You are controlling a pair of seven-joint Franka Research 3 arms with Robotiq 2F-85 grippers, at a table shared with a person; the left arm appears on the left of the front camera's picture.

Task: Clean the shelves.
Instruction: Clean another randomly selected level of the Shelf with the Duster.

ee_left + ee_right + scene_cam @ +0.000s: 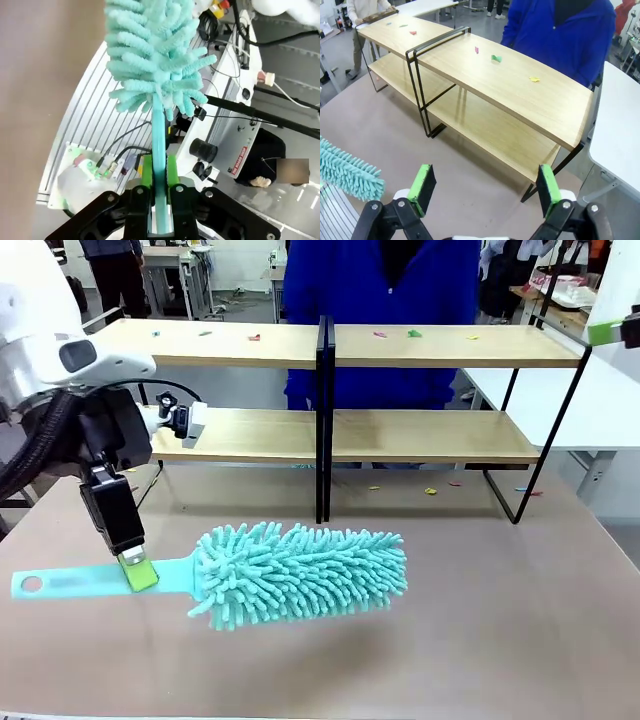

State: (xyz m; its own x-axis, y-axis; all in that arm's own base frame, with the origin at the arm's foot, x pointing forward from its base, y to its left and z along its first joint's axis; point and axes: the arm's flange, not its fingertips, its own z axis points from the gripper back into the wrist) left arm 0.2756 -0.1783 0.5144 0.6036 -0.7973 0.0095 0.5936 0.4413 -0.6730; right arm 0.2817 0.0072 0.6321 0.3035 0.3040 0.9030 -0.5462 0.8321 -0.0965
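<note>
- Across the near part of the scene a brown bench (500, 640) is spread, and a white table (605, 405) is seen beside it at the far right.
- On the far half of the bench the shelves (420, 435) are stood. Two long light-wood boards are carried on a thin black frame with a black post at the middle, and the rack reaches from the far left almost to the far right.
- Behind the shelves, at the far side, a person (380, 280) in a blue top is stood.
- Near the left of the bench, well apart from the shelves, a teal duster (300, 575) is held level. Its shaggy head is pointed right and its flat handle, with a hole at the end, is pointed left. A shadow is cast under the head, and the head is held clear of the bench.
- Over the handle, the left hand (138, 573) is brought down from above. Its green pads are clamped on the flat handle just left of the head, and in the left wrist view the handle is seen squeezed between the two pads.
- At the right, the right hand (485, 186) is held above the bench with its green pads spread wide and nothing between them. The shelves are seen beyond it.
- On the top board small coloured scraps (414, 333) are scattered, and a few more are seen on the bench under the right half of the rack.
</note>
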